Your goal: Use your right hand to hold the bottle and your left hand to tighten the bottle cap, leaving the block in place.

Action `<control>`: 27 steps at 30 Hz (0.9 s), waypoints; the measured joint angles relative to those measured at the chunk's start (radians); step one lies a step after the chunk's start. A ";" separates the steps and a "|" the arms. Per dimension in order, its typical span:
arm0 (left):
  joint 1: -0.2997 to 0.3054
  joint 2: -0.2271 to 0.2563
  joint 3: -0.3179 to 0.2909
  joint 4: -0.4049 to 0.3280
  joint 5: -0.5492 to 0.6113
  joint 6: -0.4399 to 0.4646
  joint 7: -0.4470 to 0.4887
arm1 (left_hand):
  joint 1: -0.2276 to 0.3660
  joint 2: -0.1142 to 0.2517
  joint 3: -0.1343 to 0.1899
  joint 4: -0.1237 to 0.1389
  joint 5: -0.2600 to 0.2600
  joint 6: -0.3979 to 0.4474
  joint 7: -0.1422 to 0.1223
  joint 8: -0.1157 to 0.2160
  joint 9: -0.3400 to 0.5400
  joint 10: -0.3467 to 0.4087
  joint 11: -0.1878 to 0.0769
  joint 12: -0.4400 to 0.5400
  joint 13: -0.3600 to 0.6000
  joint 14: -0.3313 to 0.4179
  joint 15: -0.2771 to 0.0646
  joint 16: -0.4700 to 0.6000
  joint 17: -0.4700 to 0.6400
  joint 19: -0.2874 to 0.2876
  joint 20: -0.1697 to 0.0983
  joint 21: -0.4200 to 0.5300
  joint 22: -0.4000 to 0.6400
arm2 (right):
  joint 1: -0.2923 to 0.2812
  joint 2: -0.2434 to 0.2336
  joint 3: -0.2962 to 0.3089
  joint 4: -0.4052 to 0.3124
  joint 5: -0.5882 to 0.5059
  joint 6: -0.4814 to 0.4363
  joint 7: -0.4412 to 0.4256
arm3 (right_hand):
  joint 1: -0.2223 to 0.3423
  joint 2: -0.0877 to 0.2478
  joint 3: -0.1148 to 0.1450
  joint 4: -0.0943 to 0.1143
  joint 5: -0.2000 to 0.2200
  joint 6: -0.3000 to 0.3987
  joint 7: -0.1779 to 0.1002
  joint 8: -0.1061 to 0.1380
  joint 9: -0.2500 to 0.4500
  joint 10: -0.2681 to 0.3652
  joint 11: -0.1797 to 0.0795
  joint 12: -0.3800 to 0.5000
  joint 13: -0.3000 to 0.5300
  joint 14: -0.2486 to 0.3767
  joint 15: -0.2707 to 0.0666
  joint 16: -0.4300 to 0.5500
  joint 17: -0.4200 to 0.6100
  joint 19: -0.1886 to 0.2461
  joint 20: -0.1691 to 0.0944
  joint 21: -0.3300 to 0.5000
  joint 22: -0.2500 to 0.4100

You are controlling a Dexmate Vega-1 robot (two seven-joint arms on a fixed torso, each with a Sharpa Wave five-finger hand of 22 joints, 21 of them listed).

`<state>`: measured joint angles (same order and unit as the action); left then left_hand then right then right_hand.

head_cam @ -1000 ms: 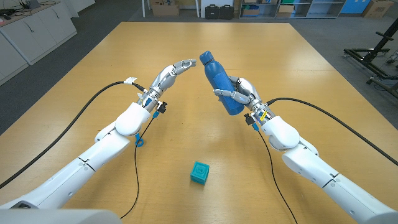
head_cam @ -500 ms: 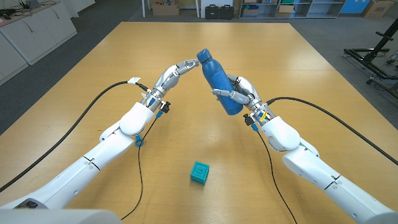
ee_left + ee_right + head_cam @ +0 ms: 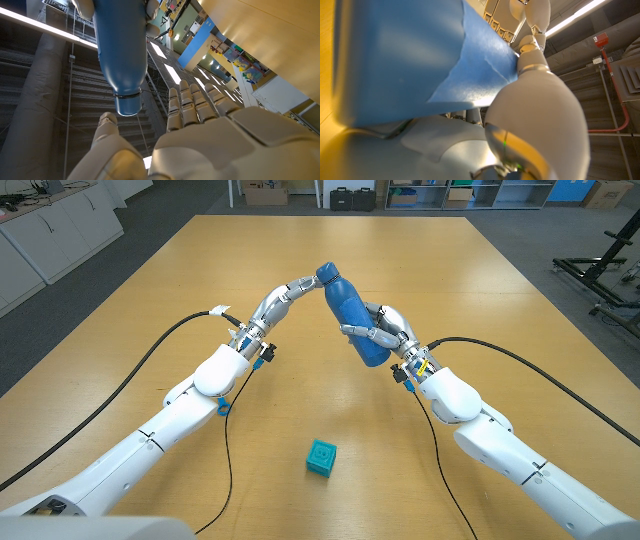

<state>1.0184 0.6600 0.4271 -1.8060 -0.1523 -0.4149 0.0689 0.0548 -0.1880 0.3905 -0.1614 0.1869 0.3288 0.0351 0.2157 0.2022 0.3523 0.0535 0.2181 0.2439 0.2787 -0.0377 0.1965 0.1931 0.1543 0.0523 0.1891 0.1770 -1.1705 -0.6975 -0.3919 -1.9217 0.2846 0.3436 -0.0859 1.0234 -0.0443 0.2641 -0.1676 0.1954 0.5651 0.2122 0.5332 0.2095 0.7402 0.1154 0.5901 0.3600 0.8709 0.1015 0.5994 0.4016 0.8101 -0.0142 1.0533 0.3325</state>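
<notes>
The right hand (image 3: pixel 385 328) grips a matte blue, rounded metal bottle (image 3: pixel 352 318) around its lower body and holds it clear of the light wooden worktop (image 3: pixel 420 260), just past the middle. The bottle leans, its neck pointing toward about eleven o'clock and its base toward five o'clock. In the right wrist view the fingers (image 3: pixel 535 115) wrap against the blue bottle wall (image 3: pixel 400 60).

The left hand (image 3: pixel 285 292) reaches in from about eight o'clock of the bottle, and its fingertips (image 3: pixel 308 281) meet the blue screw cap (image 3: pixel 327 274) at the top of the bottle. In the left wrist view the fingers (image 3: pixel 192 107) stretch out straight and close together beside the cap (image 3: pixel 126 102), with the thumb (image 3: pixel 107 125) apart on the other side; I cannot tell whether they actually pinch the cap.

A small teal plastic cube block (image 3: pixel 321 457) rests on the worktop at about six o'clock of the bottle, well apart from both hands.
</notes>
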 measured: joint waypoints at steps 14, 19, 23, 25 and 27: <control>-0.024 -0.008 0.014 0.005 0.001 0.024 -0.008 | 0.000 0.000 -0.004 -0.004 0.001 0.000 0.000 0.007 0.000 0.004 -0.004 0.000 0.005 0.004 -0.003 0.000 0.000 0.003 -0.003 0.000 0.000 | -0.007 -0.012 -0.006 -0.019 0.008 0.022 0.022 | 0.000 0.000 0.000 0.000 0.000 0.001 -0.001 0.004 0.000 0.000 0.000 -0.001 0.005 0.003 -0.003 0.000 0.000 0.000 0.000 0.008 -0.001; -0.037 -0.012 0.022 0.007 0.004 0.032 -0.008 | -0.005 -0.005 -0.010 -0.005 -0.001 0.004 -0.004 0.008 0.000 0.007 -0.007 0.000 0.005 0.004 -0.003 0.000 0.000 0.003 -0.003 0.000 0.000 | -0.009 -0.017 -0.006 -0.028 0.019 0.035 0.037 | 0.000 0.000 0.000 0.000 0.000 0.001 -0.001 0.003 0.000 0.000 0.000 -0.001 0.005 0.009 -0.008 -0.006 0.005 0.000 0.000 0.009 -0.001; -0.046 -0.013 0.028 0.011 0.005 0.042 -0.012 | -0.005 -0.005 -0.012 -0.004 0.005 0.004 -0.004 0.008 0.000 0.007 -0.007 0.000 0.005 0.003 -0.003 0.000 0.000 0.007 0.002 0.000 0.000 | -0.010 -0.021 -0.006 -0.038 0.038 0.054 0.059 | -0.001 0.001 0.000 0.000 0.000 0.001 -0.001 0.000 0.000 0.000 0.000 -0.001 0.005 0.020 -0.013 -0.008 0.005 0.000 0.000 0.009 -0.001; -0.049 -0.013 0.031 0.013 0.008 0.050 -0.016 | 0.019 0.019 -0.012 -0.004 0.019 0.004 -0.004 0.008 0.000 0.007 -0.007 0.000 0.005 0.003 -0.003 0.000 0.000 0.007 0.002 0.000 0.000 | -0.010 -0.023 -0.006 -0.044 0.048 0.065 0.072 | -0.001 0.001 0.000 0.000 0.000 0.001 -0.001 0.000 0.000 0.000 0.000 -0.003 0.005 0.020 -0.013 -0.008 0.005 0.000 0.000 0.015 0.006; -0.051 -0.014 0.034 0.014 0.011 0.055 -0.022 | 0.024 0.024 -0.012 -0.004 0.009 0.004 -0.004 0.008 0.000 0.007 -0.007 0.003 0.005 0.003 -0.003 0.000 0.000 0.007 0.002 0.000 0.000 | -0.011 -0.025 -0.008 -0.050 0.057 0.074 0.089 | -0.001 0.001 0.000 0.000 0.000 0.001 -0.001 0.000 0.000 0.000 0.000 -0.004 0.005 0.020 -0.013 -0.010 0.005 0.000 0.000 0.019 0.004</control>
<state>0.9677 0.6465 0.4612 -1.7924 -0.1413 -0.3599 0.0471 0.0785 -0.1642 0.3789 -0.1658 0.1963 0.3327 0.0313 0.2237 0.2020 0.3596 0.0463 0.2211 0.2487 0.2822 -0.0411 0.1965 0.1929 0.1609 0.0539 0.1891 0.1771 -1.1814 -0.7226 -0.4000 -1.9718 0.3420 0.4174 0.0032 1.0227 -0.0436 0.2641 -0.1676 0.1954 0.5664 0.2110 0.5333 0.2095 0.7402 0.1154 0.5862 0.3646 0.8908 0.0888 0.5893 0.4062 0.8103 -0.0141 1.0726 0.3363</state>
